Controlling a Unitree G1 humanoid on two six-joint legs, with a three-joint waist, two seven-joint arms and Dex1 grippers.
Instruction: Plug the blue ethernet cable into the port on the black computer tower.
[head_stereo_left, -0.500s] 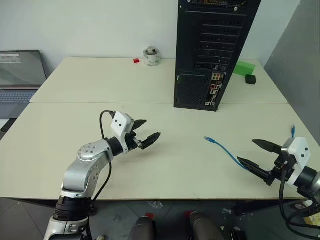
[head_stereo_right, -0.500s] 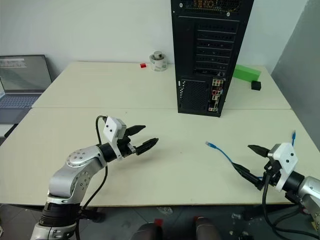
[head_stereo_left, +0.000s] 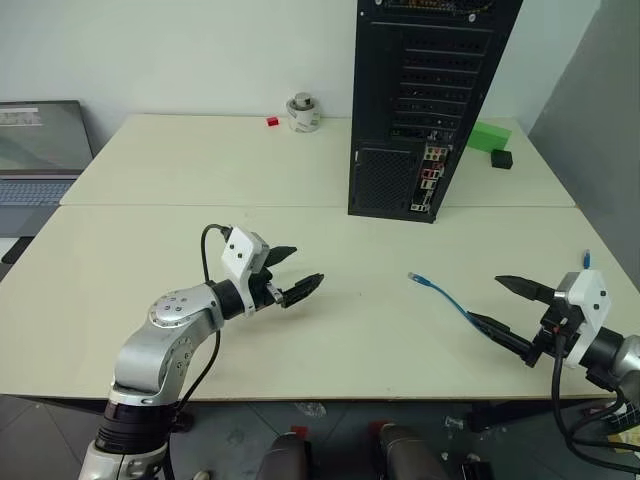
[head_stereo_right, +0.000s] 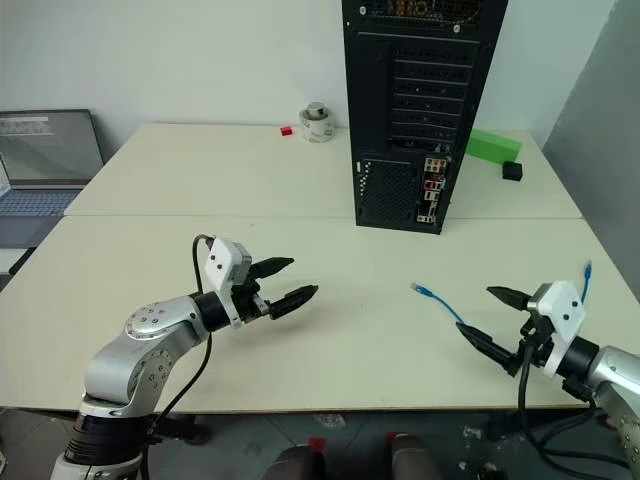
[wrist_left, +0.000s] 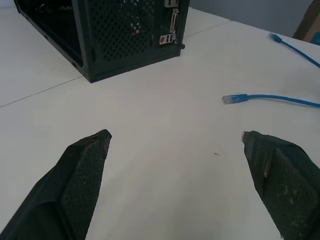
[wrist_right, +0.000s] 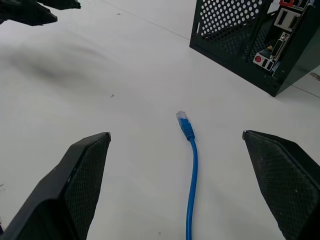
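Both sets of jaws stand wide apart and hold nothing. Left gripper (head_stereo_left: 297, 272) hovers over the near half of the desk (head_stereo_left: 150, 230), at about 8 o'clock from the scene's middle, its black fingers (wrist_left: 85, 170) aimed toward 3 o'clock. Right gripper (head_stereo_left: 505, 308) sits at the desk's near right corner, around 4 o'clock, aimed back toward 9 o'clock.

Between the two grippers lies the blue ethernet cable (head_stereo_left: 450, 302), flat on the desk, its small clear plug (wrist_right: 182, 117) free and unplugged, close in front of the right gripper and well apart from the left one. From the plug the cord runs toward 4 o'clock, under the right gripper. A second blue end (head_stereo_left: 586, 262) shows at the desk's right edge.

At about 1 o'clock stands the black computer tower (head_stereo_left: 425, 100), upright, back panel facing the robot, its strip of coloured connectors (head_stereo_left: 430, 180) low on the right side. The plug lies at 6 o'clock from it, well apart.
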